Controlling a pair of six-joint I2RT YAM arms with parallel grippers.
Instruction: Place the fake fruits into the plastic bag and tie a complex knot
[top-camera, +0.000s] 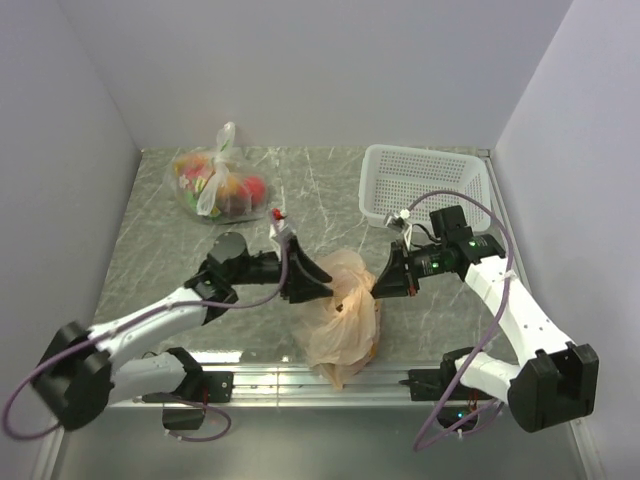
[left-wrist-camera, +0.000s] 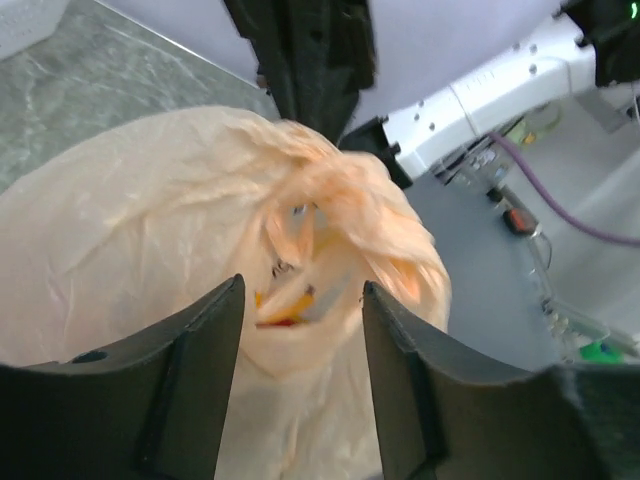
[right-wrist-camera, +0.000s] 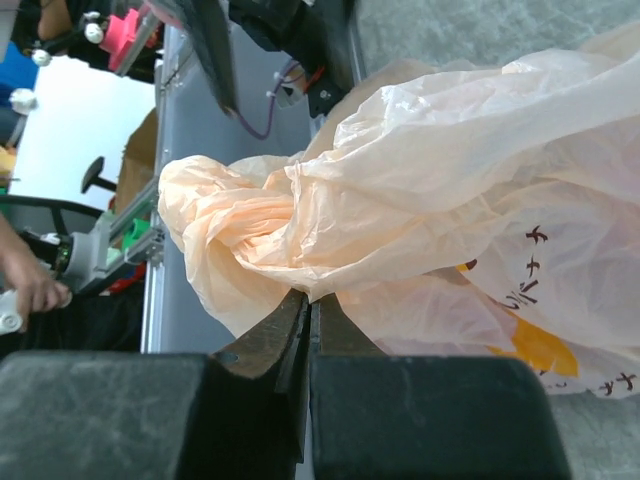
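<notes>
Plastic bag (top-camera: 345, 310) top bunched; clear bag (top-camera: 213, 190) holds mixed fruits (top-camera: 248, 190).

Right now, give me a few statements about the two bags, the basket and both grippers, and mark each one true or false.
1. The right gripper is pinched shut on the plastic bag. True.
2. The left gripper is clamped shut. False: its jaws stand open, with the bag's twisted top between them.
3. The white basket sits at the far right of the table. True.
4. The clear bag of fruit lies inside the basket. False: it lies on the table at the far left, well apart from the basket.
</notes>
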